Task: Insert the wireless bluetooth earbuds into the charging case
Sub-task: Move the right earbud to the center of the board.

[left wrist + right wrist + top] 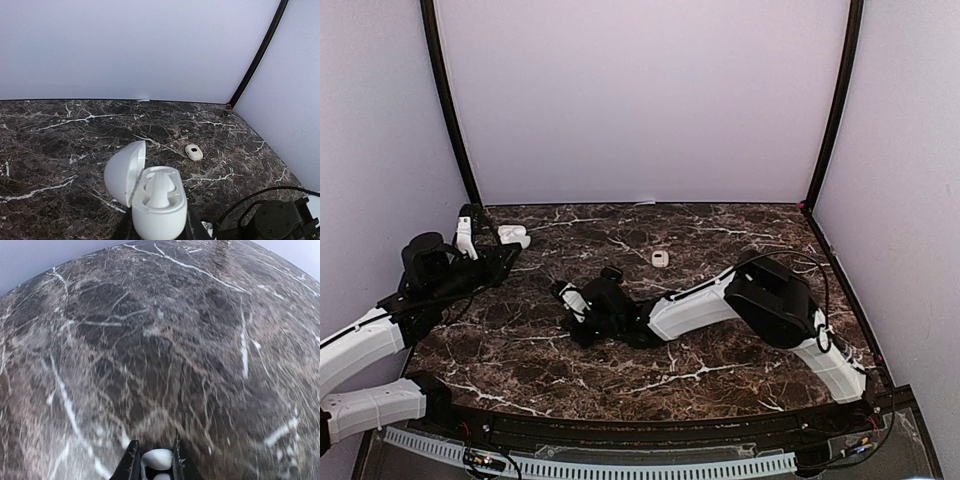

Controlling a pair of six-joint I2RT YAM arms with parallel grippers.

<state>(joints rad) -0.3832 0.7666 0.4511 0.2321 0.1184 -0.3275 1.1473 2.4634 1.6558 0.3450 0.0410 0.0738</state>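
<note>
Spreading across the enclosure, the dark marbled bench (720, 350) carries everything. The left fingers (505, 240), near its far left corner, are clamped tight on the open charging case (160, 212), its lid tipped left and a seated earbud (159, 187) in one socket. The right fingers (155, 450), low at mid-bench, stand narrowly apart, pinching a white earbud (157, 460). A small white device with a dark window lies alone farther back on the bench.

A dark marble-patterned worktop (720, 225) with white veins is filling the scene. Pale walls (640, 100) are standing behind it and at both its sides, black posts (448, 110) are rising from its two far corners, and a white ribbed strip (650, 467) is running along its near edge.
</note>
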